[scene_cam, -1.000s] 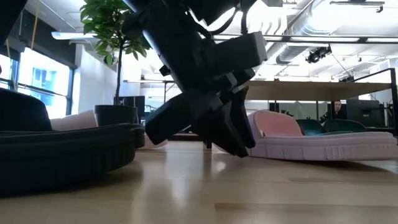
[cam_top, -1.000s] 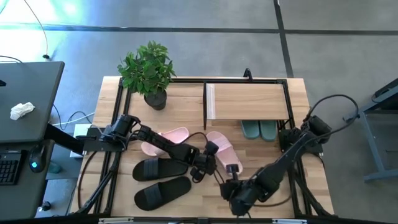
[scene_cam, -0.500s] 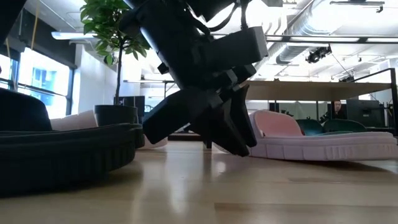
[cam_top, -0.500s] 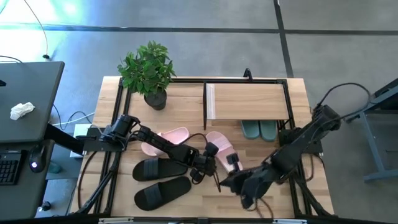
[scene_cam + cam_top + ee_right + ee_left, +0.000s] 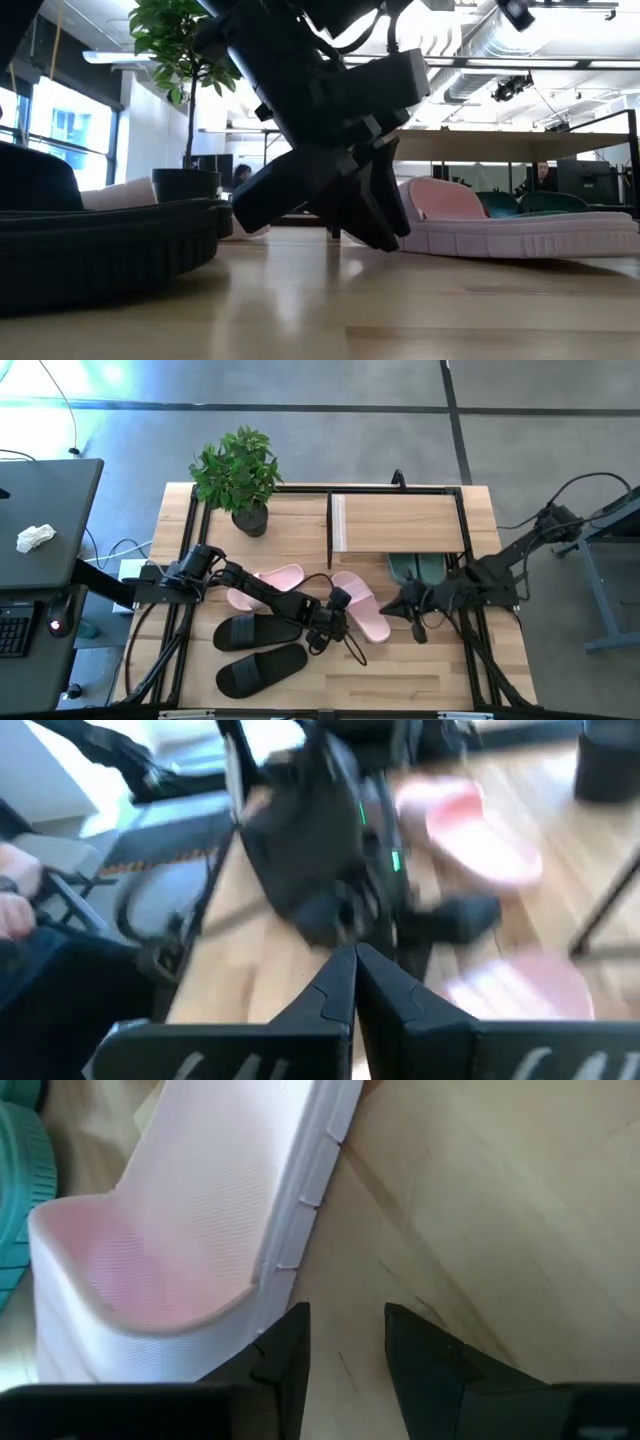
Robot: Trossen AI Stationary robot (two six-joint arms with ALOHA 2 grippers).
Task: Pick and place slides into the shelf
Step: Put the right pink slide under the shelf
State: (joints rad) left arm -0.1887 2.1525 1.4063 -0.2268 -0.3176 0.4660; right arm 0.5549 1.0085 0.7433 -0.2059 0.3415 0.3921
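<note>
since a second ago the right gripper (image 5: 405,605) has swung from the front edge of the table (image 5: 420,685) up toward the shelf (image 5: 400,520), its arm now stretched in from the right side; the left arm has not moved

nearest the front lie the two black slides (image 5: 262,668), side by side at front left. just behind them the left gripper (image 5: 322,640) hangs low over the wood at mid table, arm reaching in from the left over a pink slide (image 5: 268,582); its fingers (image 5: 283,1355) stand a little apart with bare table between them, holding nothing. the other pink slide (image 5: 362,606) lies just beside those fingers, on the shelf side, apart from them

the right gripper, jaws pressed together and empty, hovers just right of that pink slide, in front of the shelf. the green slides (image 5: 417,568) sit under the shelf's front edge, just behind this gripper. a potted plant (image 5: 238,475) stands at the far left corner
</note>
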